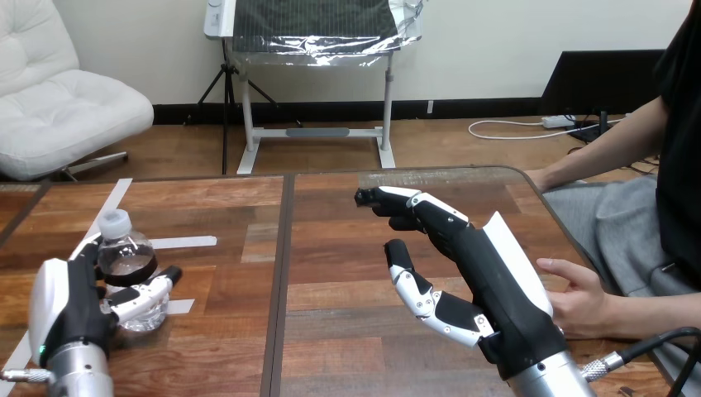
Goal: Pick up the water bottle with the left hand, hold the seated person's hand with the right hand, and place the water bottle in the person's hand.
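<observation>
The water bottle stands upright at the lower left, clear with a white cap. The left hand curls round it, thumb across its front. At the lower right the right hand, fingers straight and empty, sits just beside the person's hand, well apart from the bottle.

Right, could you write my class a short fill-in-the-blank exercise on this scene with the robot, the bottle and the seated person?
1. The left hand is curled round the water bottle, which stands ____ on the table.
2. The right hand is open and holds ____.
3. The person's hand is at the table's ____ edge.

Missing words: upright; nothing; right.
</observation>
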You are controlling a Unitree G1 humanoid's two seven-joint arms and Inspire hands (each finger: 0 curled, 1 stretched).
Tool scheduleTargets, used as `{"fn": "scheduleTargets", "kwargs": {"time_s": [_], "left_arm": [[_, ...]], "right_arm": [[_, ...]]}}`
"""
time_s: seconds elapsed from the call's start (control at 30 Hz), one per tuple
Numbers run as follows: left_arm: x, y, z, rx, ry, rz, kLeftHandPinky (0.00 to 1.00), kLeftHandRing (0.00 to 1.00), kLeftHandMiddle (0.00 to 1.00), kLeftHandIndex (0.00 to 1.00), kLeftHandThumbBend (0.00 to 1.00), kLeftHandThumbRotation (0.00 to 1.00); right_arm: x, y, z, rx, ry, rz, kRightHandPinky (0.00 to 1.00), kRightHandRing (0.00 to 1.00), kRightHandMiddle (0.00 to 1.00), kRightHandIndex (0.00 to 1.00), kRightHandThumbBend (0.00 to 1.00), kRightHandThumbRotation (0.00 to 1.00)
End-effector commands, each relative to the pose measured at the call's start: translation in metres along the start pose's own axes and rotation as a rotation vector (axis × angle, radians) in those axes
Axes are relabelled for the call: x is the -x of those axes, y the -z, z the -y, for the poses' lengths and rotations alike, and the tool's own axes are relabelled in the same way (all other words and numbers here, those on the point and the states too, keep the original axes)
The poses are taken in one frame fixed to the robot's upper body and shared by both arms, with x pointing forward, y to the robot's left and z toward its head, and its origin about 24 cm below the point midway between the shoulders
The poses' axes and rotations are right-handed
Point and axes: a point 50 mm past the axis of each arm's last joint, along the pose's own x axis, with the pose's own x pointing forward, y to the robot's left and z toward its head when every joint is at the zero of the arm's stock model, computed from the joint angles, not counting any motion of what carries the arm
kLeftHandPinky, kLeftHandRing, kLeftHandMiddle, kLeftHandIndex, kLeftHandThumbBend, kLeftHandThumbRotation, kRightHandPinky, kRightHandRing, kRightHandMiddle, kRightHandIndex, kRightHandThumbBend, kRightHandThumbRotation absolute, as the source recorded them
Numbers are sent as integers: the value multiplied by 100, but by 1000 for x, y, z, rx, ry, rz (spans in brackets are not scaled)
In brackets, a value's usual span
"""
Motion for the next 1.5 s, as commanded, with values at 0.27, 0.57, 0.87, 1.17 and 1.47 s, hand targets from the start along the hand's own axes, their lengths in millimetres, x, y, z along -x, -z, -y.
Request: {"fn": "scheduleTargets", "kwargs": {"time_s": [0.27,0.57,0.87,1.17,1.47], "left_arm": [[-15,-27,12,9,-4,78,81,89,91,93,91,46],[-19,-29,17,-4,-26,72,81,90,93,94,92,50],[-24,-30,20,-9,-57,69,79,87,91,92,92,48],[-27,-30,22,18,-87,81,75,82,85,87,89,43],[-26,-30,23,110,-137,115,63,68,71,73,79,16]], "right_arm": [[-12,-13,9,32,26,96,80,82,82,76,1,0],[-12,-13,10,31,27,98,82,84,82,76,1,0],[-11,-13,9,27,31,98,83,84,82,76,1,0],[-11,-14,10,21,33,94,83,84,82,76,2,0],[-11,-13,10,25,33,94,83,83,83,77,1,0]]}}
